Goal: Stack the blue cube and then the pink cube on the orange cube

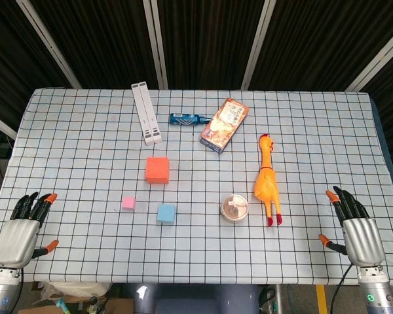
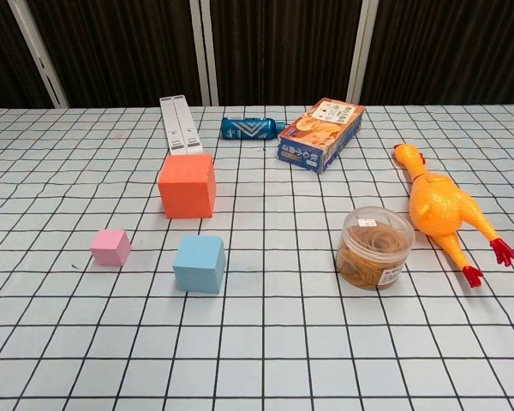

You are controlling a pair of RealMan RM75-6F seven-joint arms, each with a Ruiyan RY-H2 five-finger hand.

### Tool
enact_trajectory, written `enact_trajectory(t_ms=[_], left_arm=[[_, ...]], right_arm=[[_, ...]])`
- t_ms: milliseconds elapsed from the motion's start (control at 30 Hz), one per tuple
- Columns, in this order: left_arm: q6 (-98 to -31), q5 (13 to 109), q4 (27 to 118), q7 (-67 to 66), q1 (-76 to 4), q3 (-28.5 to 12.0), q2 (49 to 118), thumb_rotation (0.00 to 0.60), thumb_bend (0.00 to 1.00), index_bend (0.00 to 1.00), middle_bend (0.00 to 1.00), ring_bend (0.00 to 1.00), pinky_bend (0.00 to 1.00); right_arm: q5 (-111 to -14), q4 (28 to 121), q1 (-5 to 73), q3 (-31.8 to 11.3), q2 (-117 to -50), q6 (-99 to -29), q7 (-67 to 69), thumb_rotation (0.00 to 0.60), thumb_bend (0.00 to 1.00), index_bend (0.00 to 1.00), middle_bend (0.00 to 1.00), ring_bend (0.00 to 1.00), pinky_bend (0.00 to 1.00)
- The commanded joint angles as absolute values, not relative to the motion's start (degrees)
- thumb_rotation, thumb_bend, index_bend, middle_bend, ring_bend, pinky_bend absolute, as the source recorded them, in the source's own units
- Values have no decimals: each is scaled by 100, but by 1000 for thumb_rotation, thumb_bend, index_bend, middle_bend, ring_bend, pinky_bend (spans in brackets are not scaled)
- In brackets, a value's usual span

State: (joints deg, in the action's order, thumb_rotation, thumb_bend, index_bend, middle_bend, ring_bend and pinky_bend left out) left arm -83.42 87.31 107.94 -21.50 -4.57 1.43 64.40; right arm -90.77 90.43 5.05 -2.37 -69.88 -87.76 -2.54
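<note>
Resting on the grid-patterned tablecloth (image 1: 85,131), the three cubes are seen apart from one another, none stacked. The large orange foam cube (image 1: 157,170) is placed just in front of the long white folded stand (image 1: 147,121). The small pink cube (image 1: 128,203) and the light blue cube (image 1: 166,213) are found nearer the front edge, side by side with a gap between them, the pink one to the left. In the chest view the orange cube (image 2: 187,186) is seen behind the pink cube (image 2: 110,247) and the blue cube (image 2: 200,263).

The left hand (image 1: 18,235) is held at the front left corner of the table, its orange-tipped fingers spread and nothing gripped. The right hand (image 1: 360,235) is held at the front right corner, likewise spread and holding nothing. Both hands are kept well apart from the cubes and are shown only in the head view.

Further back, a blue tube (image 1: 188,119) is laid beside a printed snack box (image 1: 224,125). A clear round tub of rubber bands (image 2: 374,248) is set near the middle right, with a yellow rubber chicken (image 1: 267,183) lying just beside it.
</note>
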Motion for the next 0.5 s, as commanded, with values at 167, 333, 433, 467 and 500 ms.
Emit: enact_trajectory(t_ms=[167,333,433,467,500], left_arm=[[-8189,8776,10684,-1983,-573,108,6466,600,198,0,201,36,18],[-7663,8478,10923,-1957,-979,-164,6293,600,198,0,458,240,187],[-7268,8246,11200,-1998,-1338,-422,6207,600,198,47,729,469,417],[-7133,8166,11280,-1968,-1452,-495,6203,600,198,80,816,551,507],[-7038,8126,11338,-1909,-1533,-543,6216,600,195,115,883,621,585]], right_arm=[[-9079,9060,527,-225,-6992,-8716,-251,600,160,102,73,102,213],[-9087,9055,543,-224,-7003,-8686,-247,600,160,102,73,103,213],[-9102,9061,546,-222,-7006,-8688,-244,600,159,102,74,103,213],[-9102,9060,549,-223,-7007,-8682,-245,600,160,102,74,103,213],[-9101,9060,551,-223,-7008,-8677,-245,600,160,102,74,103,213]])
